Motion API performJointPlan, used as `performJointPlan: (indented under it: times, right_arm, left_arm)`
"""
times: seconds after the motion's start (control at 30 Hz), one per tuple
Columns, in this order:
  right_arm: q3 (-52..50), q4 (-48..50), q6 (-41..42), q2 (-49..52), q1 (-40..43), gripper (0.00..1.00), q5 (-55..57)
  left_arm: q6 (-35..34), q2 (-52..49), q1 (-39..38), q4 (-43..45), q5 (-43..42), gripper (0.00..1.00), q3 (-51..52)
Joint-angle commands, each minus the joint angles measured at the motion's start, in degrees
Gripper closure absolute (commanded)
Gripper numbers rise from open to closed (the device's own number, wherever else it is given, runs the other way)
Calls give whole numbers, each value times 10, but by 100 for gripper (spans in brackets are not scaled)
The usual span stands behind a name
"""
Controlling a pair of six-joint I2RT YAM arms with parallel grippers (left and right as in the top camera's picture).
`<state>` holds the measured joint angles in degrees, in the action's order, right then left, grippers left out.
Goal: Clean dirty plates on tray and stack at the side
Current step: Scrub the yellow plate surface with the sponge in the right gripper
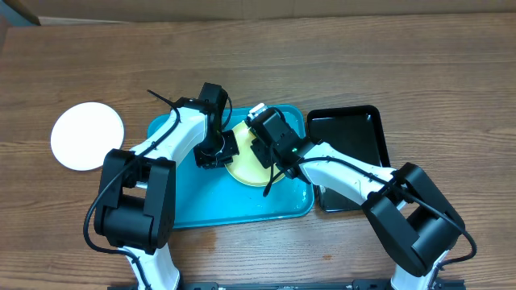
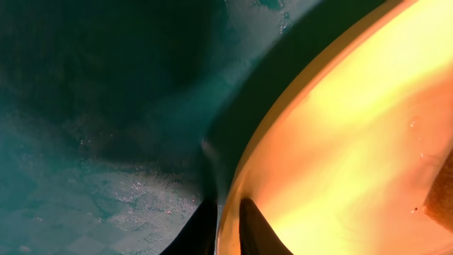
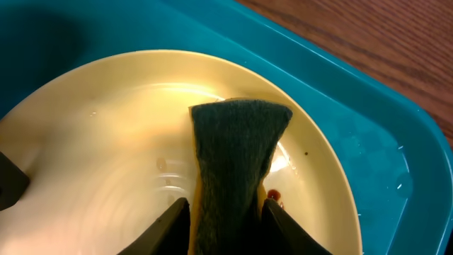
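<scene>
Snugly, R gripper round sponge

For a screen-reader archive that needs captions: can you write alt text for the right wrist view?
The right gripper holds a dark green sponge against a pale yellow plate inside the turquoise tray. A small reddish spot sits on the plate beside the sponge.

Matt grained wood for the table. Smooth wet plastic for the turquoise tray. Glossy, smooth yellow plate; rough, fibrous dark scouring pad. Glossy black tray, right.
</scene>
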<state>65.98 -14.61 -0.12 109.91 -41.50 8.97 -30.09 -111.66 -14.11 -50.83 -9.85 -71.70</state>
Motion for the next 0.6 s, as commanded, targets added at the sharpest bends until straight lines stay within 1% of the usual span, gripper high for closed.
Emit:
performJointPlan:
  times: [0.0,0.07,0.1,0.13,0.2,0.23,0.27,0.33,0.4,0.57]
  right_arm:
    - [0,4,-17,9,1,67,-1]
    - [0,4,-17,10,1,68,-1]
    - [0,5,-17,10,1,64,-1]
    - [2,5,-17,9,1,57,-1]
    - [6,4,-17,9,1,49,-1]
    - [6,5,-17,9,1,47,-1]
    - [6,5,-17,9,1,47,-1]
    - [6,0,-17,10,1,50,-1]
    - [6,-9,-17,12,1,59,-1]
    - [-1,-13,-19,22,1,61,0]
  left_arm:
    - [-8,-19,4,-1,24,85,12]
    - [-8,-19,4,-1,23,85,12]
    - [-8,-19,4,-1,24,85,12]
    - [-8,-19,4,-1,24,84,12]
    - [-8,-19,4,-1,24,84,12]
    - [-8,-19,4,-1,24,84,12]
    - [-8,-19,4,-1,24,84,12]
    - [-8,-19,4,-1,24,83,12]
    - [-8,-19,4,-1,24,84,12]
    - [-8,-19,4,-1,24,83,12]
